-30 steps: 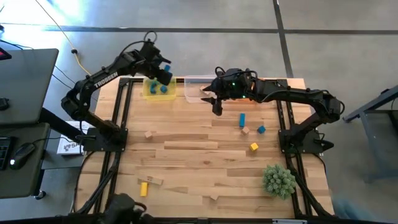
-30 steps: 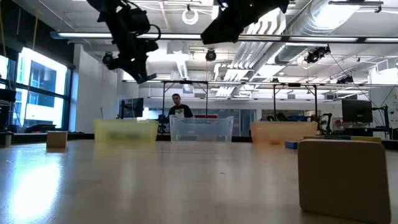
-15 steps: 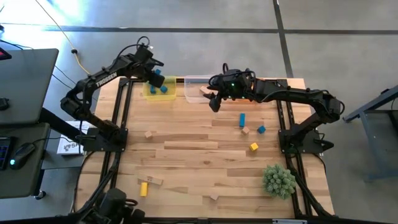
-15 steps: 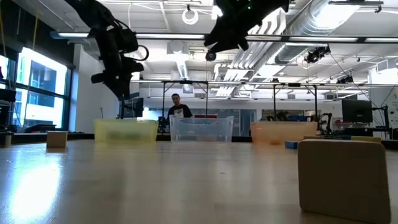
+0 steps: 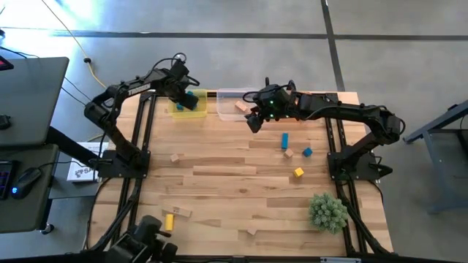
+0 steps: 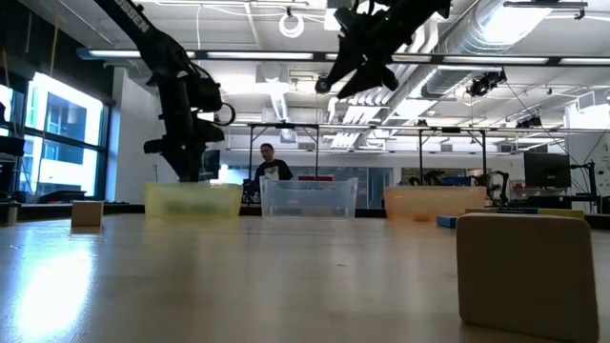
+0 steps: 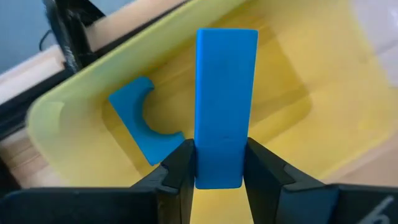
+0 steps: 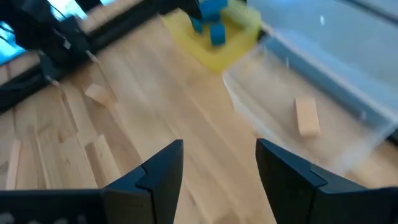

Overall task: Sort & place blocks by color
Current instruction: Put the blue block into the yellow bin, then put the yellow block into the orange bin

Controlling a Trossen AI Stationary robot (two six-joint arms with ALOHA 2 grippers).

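Left wrist view: left gripper (image 7: 217, 169) pinching blue bar (image 7: 226, 106) over yellow bin (image 7: 56, 118) | right gripper (image 8: 217, 163) spread

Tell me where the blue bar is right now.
The blue bar is clamped in the left claw, over the yellow bin at the table's far left edge.

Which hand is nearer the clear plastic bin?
Right. The right hand hovers open at the clear plastic bin's near edge; the left hand is over the yellow plastic bin, gripping a blue wooden bar.
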